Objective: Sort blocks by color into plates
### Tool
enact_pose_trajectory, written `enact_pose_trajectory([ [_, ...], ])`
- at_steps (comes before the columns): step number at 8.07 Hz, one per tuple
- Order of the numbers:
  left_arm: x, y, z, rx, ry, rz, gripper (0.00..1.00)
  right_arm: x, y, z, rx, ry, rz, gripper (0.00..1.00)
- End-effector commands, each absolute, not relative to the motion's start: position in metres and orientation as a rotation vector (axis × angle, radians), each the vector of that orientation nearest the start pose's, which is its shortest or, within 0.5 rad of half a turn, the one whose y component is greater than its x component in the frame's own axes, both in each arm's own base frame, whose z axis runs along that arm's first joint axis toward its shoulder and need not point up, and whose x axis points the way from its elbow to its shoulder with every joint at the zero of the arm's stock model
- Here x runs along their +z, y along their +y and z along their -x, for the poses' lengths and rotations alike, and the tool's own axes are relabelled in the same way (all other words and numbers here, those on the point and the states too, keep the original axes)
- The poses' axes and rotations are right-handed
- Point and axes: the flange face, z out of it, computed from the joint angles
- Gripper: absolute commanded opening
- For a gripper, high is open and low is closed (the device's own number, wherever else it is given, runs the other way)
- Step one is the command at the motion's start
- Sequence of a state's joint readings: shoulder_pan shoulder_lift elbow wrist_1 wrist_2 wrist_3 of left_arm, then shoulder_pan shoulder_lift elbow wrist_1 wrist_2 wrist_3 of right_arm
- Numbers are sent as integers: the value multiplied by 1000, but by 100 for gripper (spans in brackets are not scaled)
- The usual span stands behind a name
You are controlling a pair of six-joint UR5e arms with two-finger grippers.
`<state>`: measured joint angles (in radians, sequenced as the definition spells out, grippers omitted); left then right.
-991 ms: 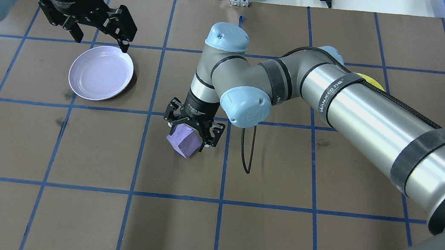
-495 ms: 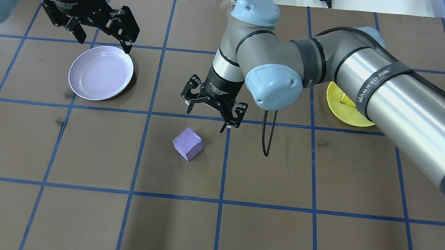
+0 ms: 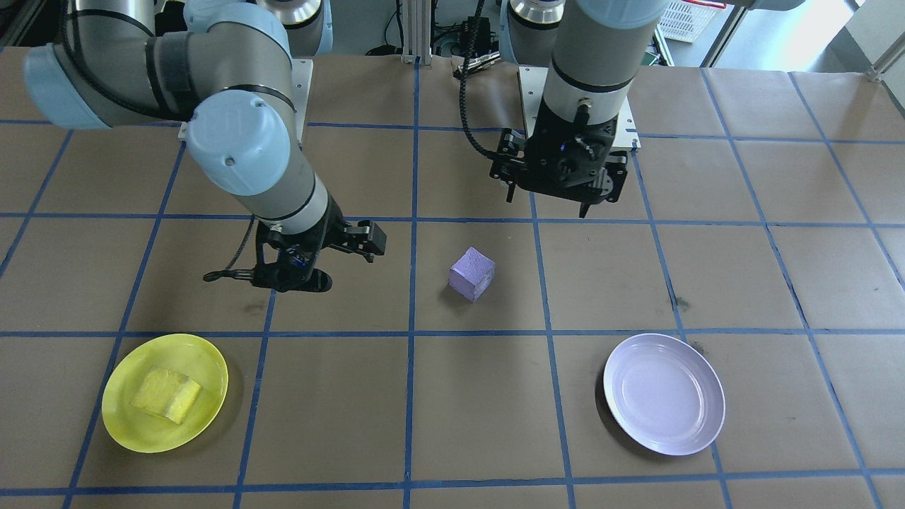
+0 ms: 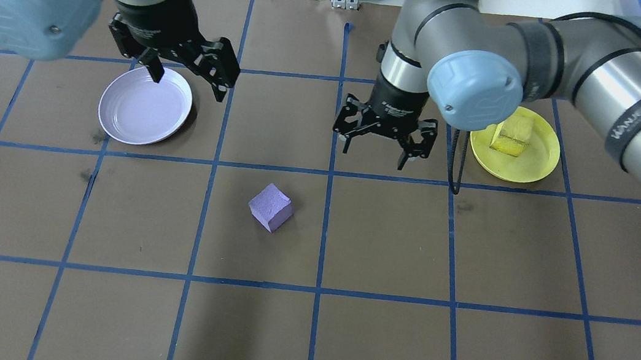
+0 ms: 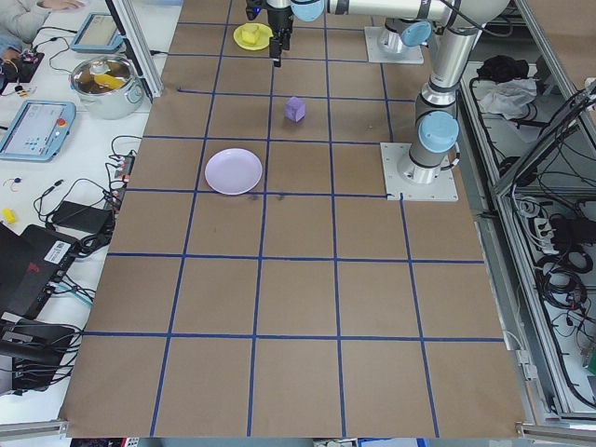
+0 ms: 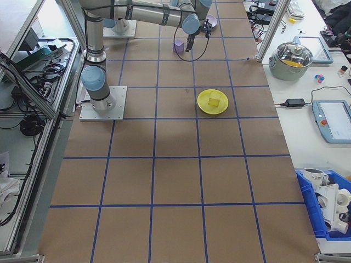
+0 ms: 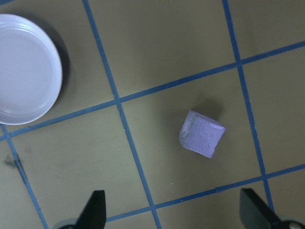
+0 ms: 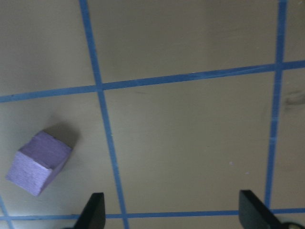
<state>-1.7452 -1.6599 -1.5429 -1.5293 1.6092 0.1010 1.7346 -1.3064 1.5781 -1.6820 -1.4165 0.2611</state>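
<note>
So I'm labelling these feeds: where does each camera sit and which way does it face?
Front: across the table, facing both arms; purple block.
Overhead: behind the robot, both arms.
Exterior left: table end, left arm nearer.
Exterior right: opposite end, right arm nearer.
Left wrist: down, fingers, lavender plate.
Right wrist: down, fingers.
All share the block.

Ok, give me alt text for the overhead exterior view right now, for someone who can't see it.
A purple block sits alone on the gridded table, between an empty lavender plate and a yellow plate holding a yellow block. The open left gripper and right gripper hang above, holding nothing.
</note>
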Motion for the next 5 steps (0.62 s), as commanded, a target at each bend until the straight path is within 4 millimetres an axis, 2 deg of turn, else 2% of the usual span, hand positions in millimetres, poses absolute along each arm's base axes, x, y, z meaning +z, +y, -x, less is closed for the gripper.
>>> enact_pose_trajectory([
  [1,414,-481,286,42,3098,-632,100,384,-545,-159,231,3167,149,100],
  [2,397,-474,292,80,3074,-733,100,411,-537,-151,148,3175,176,100],
  [3,379,-469,291,64,3037,-878,100,428,-530,-150,80,3176,199,100],
  [4,356,-464,288,37,3011,-963,100,436,-532,-150,7,3178,205,100],
  [5,331,-461,287,0,2988,-1022,100,431,-531,-150,21,3176,205,100],
])
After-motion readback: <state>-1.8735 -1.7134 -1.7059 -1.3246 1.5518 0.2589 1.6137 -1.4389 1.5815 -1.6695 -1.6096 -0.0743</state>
